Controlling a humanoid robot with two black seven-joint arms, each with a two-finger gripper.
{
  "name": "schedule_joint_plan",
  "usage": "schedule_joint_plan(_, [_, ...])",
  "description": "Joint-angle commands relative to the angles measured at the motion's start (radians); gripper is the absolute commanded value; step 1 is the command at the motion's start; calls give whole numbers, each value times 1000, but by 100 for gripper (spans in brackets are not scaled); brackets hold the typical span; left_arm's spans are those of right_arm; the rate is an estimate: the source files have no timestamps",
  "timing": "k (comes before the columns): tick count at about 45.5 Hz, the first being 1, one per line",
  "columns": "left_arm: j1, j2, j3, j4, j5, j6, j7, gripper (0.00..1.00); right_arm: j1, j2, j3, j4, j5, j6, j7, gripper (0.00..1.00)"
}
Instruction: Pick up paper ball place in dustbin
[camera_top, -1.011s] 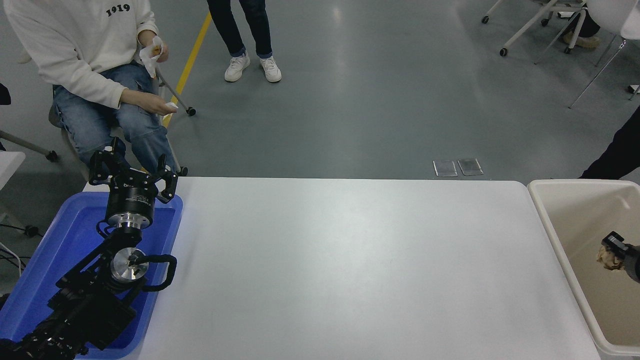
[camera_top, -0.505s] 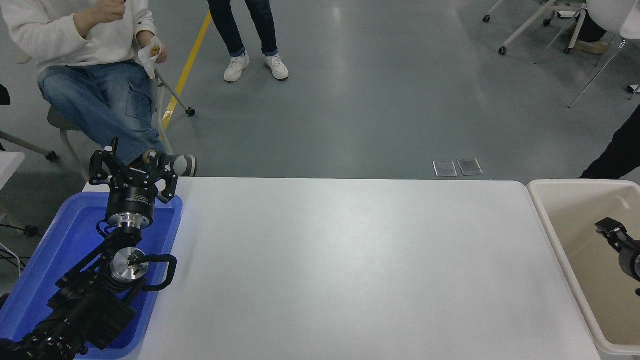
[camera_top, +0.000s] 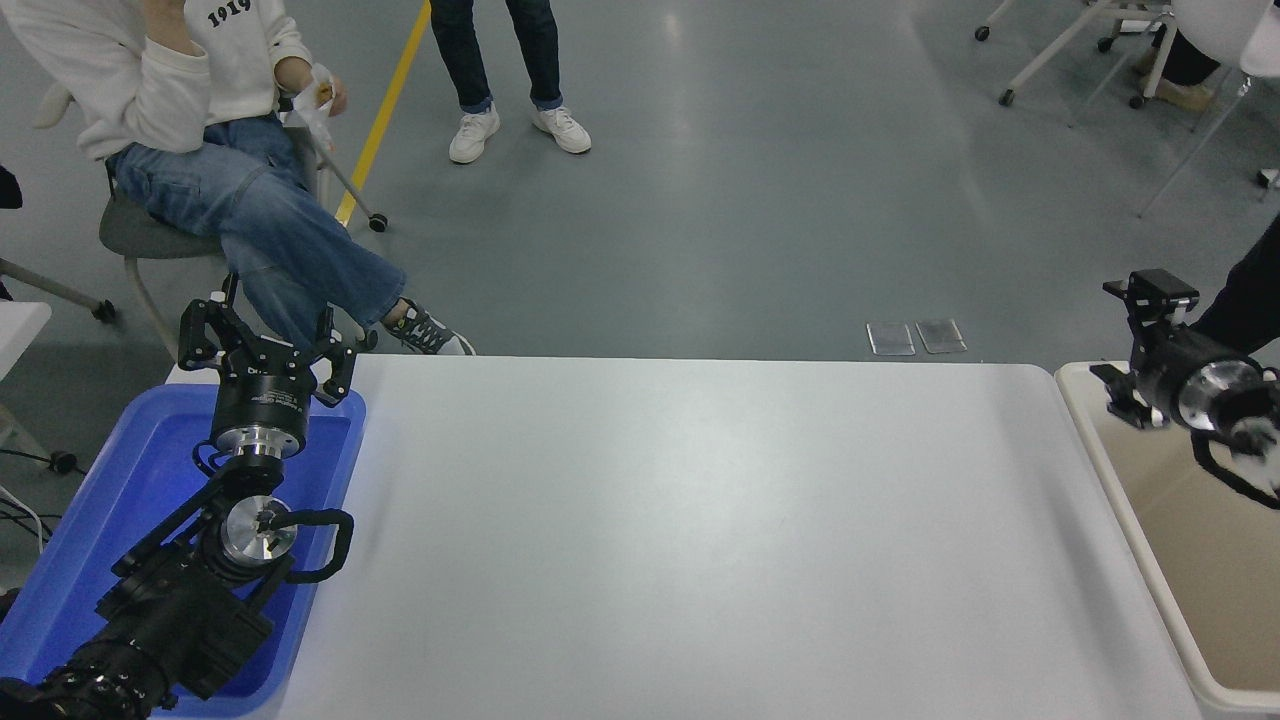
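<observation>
My right pincer (camera_top: 1135, 340) is up at the right edge, above the far left corner of the bin (camera_top: 1120, 470), jaws spread wide and holding nothing. I can't see the paper ball anywhere in this view; the visible part of the bin's inside shows only bare beige wall. Bin sits just beside the desk (camera_top: 700, 530) on its right end. My left pincer (camera_top: 268, 340) is parked lower left over the blue tray (camera_top: 60, 540), fingers apart, empty. A seated person (camera_top: 200, 130) in jeans is at far left, another stands behind.
</observation>
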Motion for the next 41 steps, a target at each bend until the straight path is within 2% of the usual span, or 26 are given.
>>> schedule_joint_plan(1, [0,0,0,0,0,0,-1,99,-72,186,271,98,198,14,3,100])
schedule_joint_plan(7, [0,0,0,0,0,0,-1,99,-133,295,341,97,214,71,6,100])
schedule_joint_plan(12, [0,0,0,0,0,0,-1,99,-175,337,359,92,272,143,6,100])
schedule_joint_plan(17, [0,0,0,0,0,0,-1,99,-193,341,359,75,316,175,6,100])
schedule_joint_plan(29, [0,0,0,0,0,0,-1,99,-222,341,356,-43,324,252,6,100])
schedule_joint_plan(41, [0,0,-2,0,0,0,-1,99,-236,337,350,-55,372,273,6,100])
